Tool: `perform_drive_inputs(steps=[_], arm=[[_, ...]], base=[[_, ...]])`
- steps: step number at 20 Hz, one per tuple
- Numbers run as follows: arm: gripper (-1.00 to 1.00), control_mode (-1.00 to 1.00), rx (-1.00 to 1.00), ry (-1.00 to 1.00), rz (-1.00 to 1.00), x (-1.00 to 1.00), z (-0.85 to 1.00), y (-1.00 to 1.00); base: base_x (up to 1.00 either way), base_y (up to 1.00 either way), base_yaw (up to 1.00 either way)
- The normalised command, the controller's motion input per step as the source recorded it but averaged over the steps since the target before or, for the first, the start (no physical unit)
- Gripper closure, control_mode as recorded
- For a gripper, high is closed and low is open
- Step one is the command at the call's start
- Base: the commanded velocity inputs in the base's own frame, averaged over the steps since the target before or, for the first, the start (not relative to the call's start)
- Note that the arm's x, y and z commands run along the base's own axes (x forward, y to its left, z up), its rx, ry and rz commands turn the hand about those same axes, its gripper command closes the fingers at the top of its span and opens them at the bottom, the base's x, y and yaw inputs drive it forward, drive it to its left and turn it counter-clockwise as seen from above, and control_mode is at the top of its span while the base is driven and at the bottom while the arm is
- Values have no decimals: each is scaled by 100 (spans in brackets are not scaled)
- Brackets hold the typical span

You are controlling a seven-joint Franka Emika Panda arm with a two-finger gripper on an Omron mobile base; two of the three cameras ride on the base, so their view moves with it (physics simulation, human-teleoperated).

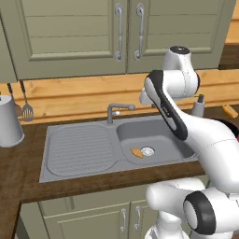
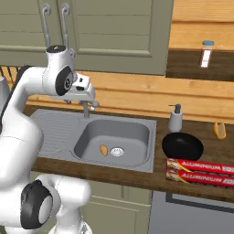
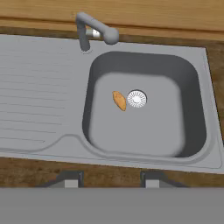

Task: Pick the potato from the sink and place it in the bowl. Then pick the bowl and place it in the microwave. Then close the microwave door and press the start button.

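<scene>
Potato (image 3: 119,100): small oblong orange-tan lump lying flat on the floor of the sink (image 3: 52,109) basin, mid-frame in the hand view, just left of the round steel drain (image 3: 137,99) and apart from it. Gripper (image 3: 112,178) sits at bottom centre above the sink's near rim, fingertips (image 3: 70,179) parted with nothing between them. Glossy black bowl (image 2: 183,146) sits on the counter at right of the right base view, beside the foil boxes (image 2: 201,170).

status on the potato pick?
Gripper open, empty, high above the sink. Potato on basin floor beside the drain. Nothing blocking.
</scene>
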Motion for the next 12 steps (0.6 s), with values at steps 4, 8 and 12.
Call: perform_drive_inputs(steps=[4,8,12], arm=[[-100,-100,0,-18,0,-55,0,0],[-100,-100,0,-21,0,-100,-3,0],[-100,-100,0,-9,0,-100,-10,0]], base=[[0,0,0],[0,0,0],[0,0,0]])
